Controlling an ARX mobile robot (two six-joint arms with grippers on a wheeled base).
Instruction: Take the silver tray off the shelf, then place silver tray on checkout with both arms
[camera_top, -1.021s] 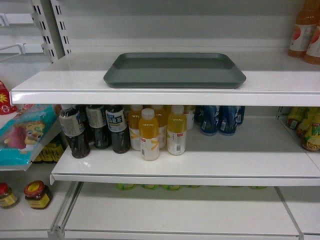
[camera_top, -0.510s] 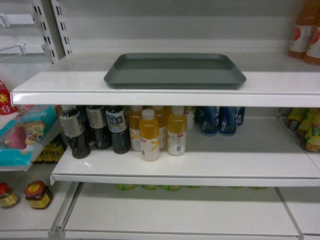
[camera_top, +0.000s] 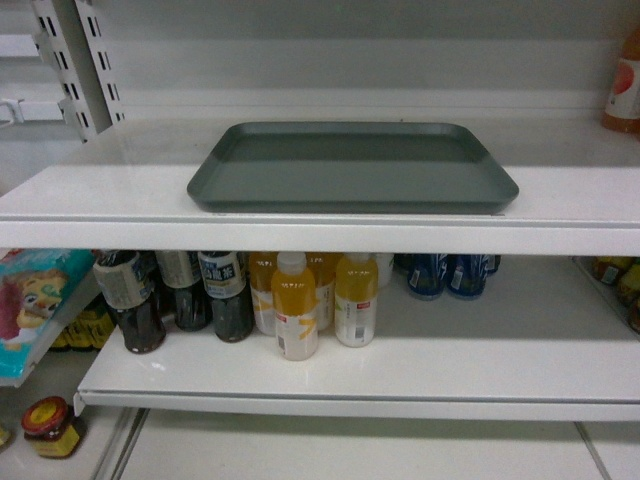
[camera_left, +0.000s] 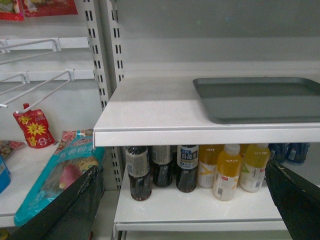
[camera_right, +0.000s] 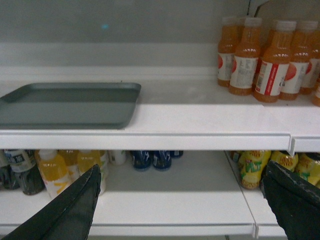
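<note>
Upper shelf (camera_top: 110, 195): orange bottles (camera_right: 265, 55) at its right end.
Lower shelf (camera_top: 480, 350): dark bottles (camera_top: 170, 295) left, yellow bottles (camera_top: 315, 305) centre, blue bottles (camera_top: 445, 272), probably, behind.
Left bay: jar (camera_top: 47, 428).

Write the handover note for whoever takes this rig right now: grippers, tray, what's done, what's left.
Left gripper: open, empty, below shelf level facing the tray's left end.
Right gripper: open, empty, facing the tray's right end.
Silver tray: flat on the upper shelf, near the front edge, untouched. Bottles stand on the shelf below.
Done: nothing gripped.
Left: grip both ends, lift off, carry to the checkout, which is not in view.
</note>
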